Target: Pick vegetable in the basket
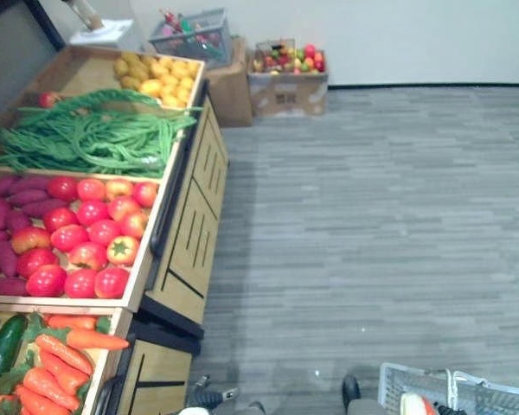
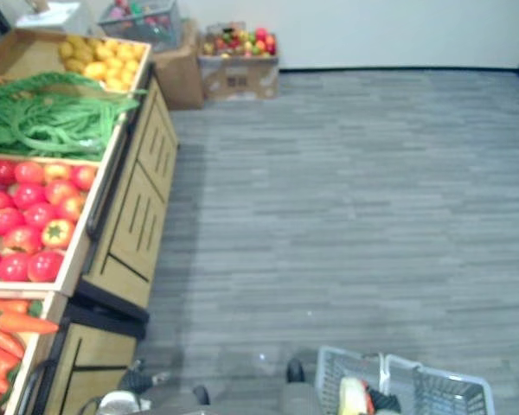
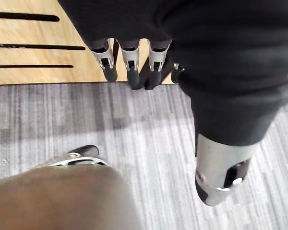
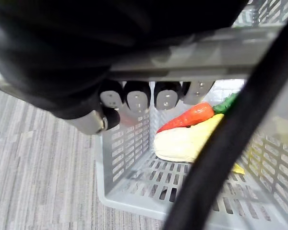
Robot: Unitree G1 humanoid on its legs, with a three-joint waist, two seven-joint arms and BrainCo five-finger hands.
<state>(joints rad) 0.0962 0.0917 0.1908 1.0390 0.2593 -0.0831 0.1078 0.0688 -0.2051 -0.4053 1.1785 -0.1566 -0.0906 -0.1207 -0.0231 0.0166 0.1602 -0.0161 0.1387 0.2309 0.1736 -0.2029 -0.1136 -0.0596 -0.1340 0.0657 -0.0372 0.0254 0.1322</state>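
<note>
A grey striped floor (image 1: 372,216) spreads from the centre out to three o'clock in the head views. A long wooden stand (image 1: 190,225) runs down the nine o'clock side, split into open bins. The widest heap is a tangle of green beans (image 1: 86,134) at about ten o'clock. Just nearer lies a bin of red tomatoes (image 1: 86,233), with purple sweet potatoes (image 1: 4,216) along its outer edge. At seven o'clock are orange carrots (image 1: 60,359) beside a dark green cucumber (image 1: 7,341). Yellow fruit (image 1: 160,78) fills the far bin at eleven o'clock.

Against the wall at twelve o'clock stands a cardboard box (image 1: 287,91) topped with mixed fruit, near a grey crate (image 1: 190,35).

A pale grey plastic basket (image 1: 415,380) sits at five o'clock, well apart from the stand. The right hand (image 4: 139,98) has its fingers curled round the basket's handle (image 4: 206,55), gripping it from above. The left hand (image 3: 149,28) hangs beside the stand's wooden front, fingers (image 3: 129,60) straight and loose, holding nothing.

Inside the basket a carrot (image 4: 189,116) with a green top lies across a white and yellow Chinese cabbage, the two touching, both resting by the slotted wall.
</note>
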